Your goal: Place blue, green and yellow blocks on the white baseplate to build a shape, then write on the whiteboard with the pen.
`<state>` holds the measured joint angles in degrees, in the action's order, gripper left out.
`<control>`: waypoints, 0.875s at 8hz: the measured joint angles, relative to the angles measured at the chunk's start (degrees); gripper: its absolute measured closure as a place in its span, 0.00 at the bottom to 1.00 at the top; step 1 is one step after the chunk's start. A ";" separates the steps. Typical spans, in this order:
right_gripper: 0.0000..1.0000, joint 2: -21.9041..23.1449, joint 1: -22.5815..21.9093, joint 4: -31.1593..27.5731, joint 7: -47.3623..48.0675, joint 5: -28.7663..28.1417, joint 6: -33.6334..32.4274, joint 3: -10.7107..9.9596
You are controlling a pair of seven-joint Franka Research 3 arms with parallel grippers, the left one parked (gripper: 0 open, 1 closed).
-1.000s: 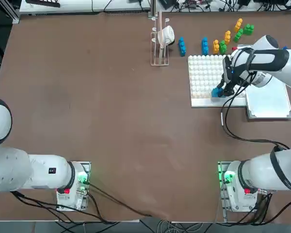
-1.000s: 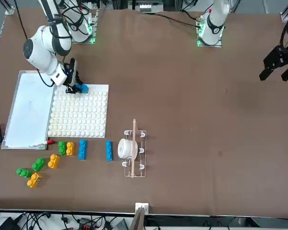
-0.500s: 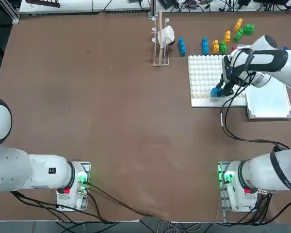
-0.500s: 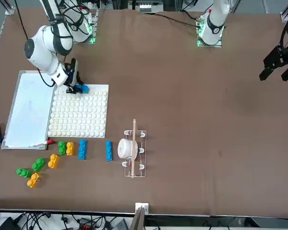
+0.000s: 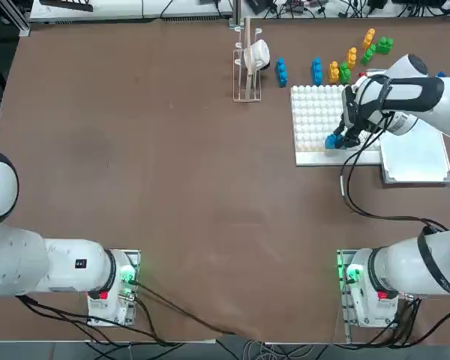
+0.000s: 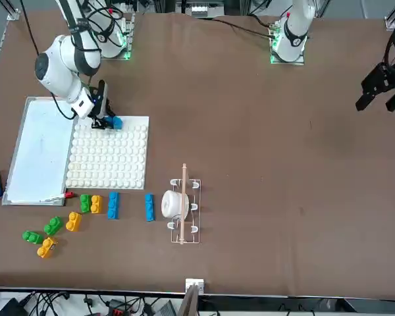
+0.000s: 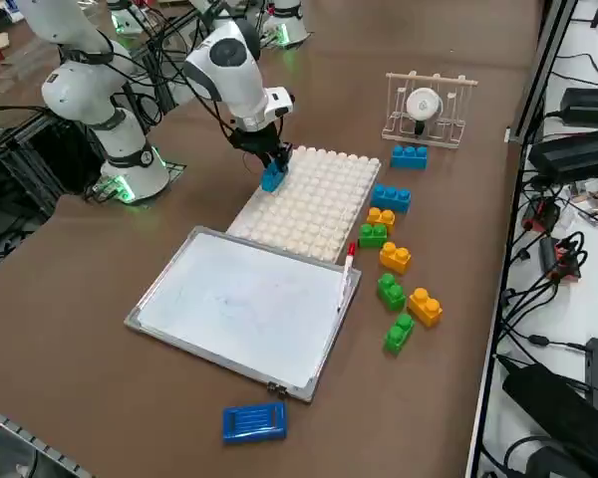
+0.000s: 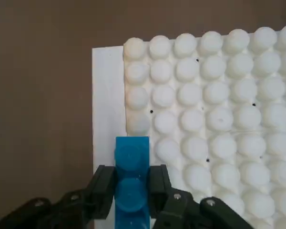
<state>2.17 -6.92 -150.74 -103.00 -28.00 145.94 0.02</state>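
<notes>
One bright blue studded plastic brick (image 8: pixel 131 179) sits pinched in the right gripper (image 8: pixel 132 188) over the near edge of the square white studded baseplate (image 8: pixel 214 119), beside its plain strip, and misaligned studs could jam it crooked.

No text, label, brand, number or sign is showing legibly anywhere in these views; nothing readable is appearing on the counter or on anything lying on it.
</notes>
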 joint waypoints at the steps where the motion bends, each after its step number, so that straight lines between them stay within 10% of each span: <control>1: 0.61 -0.07 0.00 0.00 0.04 0.00 0.11 0.00; 7: 0.61 -1.02 -0.32 0.12 0.34 -0.27 2.03 0.06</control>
<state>1.15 -7.25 -150.63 -102.66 -28.27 147.97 0.09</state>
